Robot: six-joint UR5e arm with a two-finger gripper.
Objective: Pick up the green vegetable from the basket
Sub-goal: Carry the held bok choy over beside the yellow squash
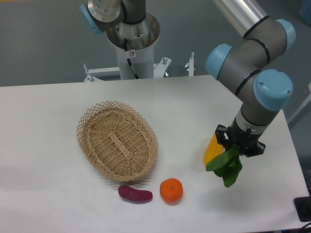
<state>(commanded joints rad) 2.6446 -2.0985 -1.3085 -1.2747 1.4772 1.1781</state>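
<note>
Gripper (237,151) jaws are closed on the bok choy (227,167), held off the table well right of the empty wicker basket (116,141), beside a yellow vegetable (213,148). Pickup appears done; only a steady hold is called for.

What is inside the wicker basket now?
Nothing: the basket's woven bottom shows bare throughout. The bok choy hangs from the end effector off to the side, partly covering a yellow vegetable.

camera: fixed, high front | faces table (43,121), arm base (132,43) | mid-range
</note>
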